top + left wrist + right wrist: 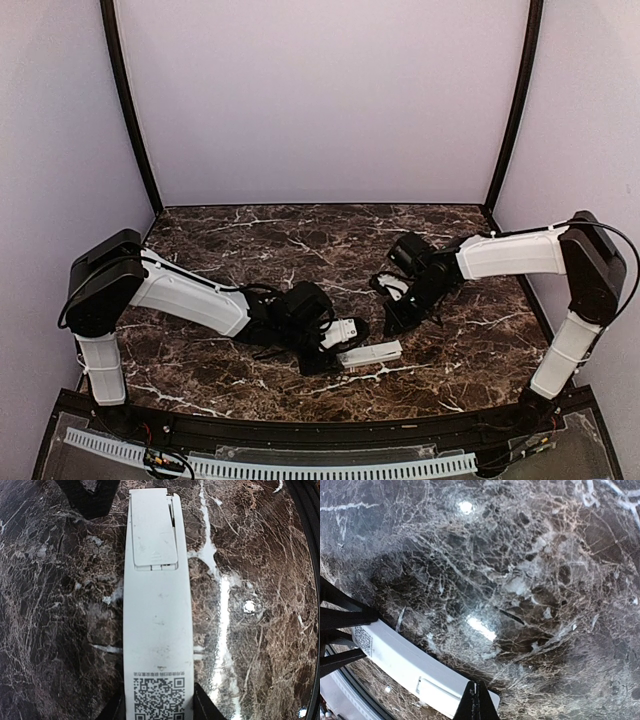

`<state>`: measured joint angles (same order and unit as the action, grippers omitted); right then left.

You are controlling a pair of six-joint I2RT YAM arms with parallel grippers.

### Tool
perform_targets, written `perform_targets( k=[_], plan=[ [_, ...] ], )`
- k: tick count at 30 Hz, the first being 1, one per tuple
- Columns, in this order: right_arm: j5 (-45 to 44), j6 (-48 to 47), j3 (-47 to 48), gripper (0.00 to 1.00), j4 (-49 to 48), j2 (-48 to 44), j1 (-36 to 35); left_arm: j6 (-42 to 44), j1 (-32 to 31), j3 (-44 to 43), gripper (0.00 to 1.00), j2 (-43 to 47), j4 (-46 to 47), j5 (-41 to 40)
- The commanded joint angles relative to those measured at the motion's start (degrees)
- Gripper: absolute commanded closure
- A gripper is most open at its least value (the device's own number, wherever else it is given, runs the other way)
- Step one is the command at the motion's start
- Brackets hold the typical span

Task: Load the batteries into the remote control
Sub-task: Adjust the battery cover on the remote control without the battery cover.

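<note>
Top external: remote control lies back-up near the tabletop's front edge — open marble beyond. Left gripper clamps its coded end; cover seemingly ajar. Right gripper — closed — nearby.

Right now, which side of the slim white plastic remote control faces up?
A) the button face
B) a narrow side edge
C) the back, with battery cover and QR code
C: the slim white plastic remote control shows its plain back, a rectangular white battery cover at one end and a black QR code at the other.
</note>
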<state>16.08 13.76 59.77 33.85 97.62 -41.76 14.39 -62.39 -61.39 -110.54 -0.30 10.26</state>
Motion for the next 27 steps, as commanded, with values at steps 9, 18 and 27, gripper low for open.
perform_targets(
  k=[9, 18, 27],
  plan=[
    [0.5, -0.3, -1.9, 1.0, -0.1, 0.7, -1.0, 0.1, 0.2, 2.9, 0.81, -2.8, -10.9, -1.9],
    [0.4, -0.4, -2.5, 1.0, 1.2, 0.3, -1.5, 0.1, 0.2, 2.9, 0.82, -2.8, -11.1, -1.8],
    [0.9, -0.5, -2.5, 1.0, 2.1, 0.2, -1.8, 0.1, 0.3, 2.8, 0.84, -2.9, -11.3, -1.8]
  ],
)
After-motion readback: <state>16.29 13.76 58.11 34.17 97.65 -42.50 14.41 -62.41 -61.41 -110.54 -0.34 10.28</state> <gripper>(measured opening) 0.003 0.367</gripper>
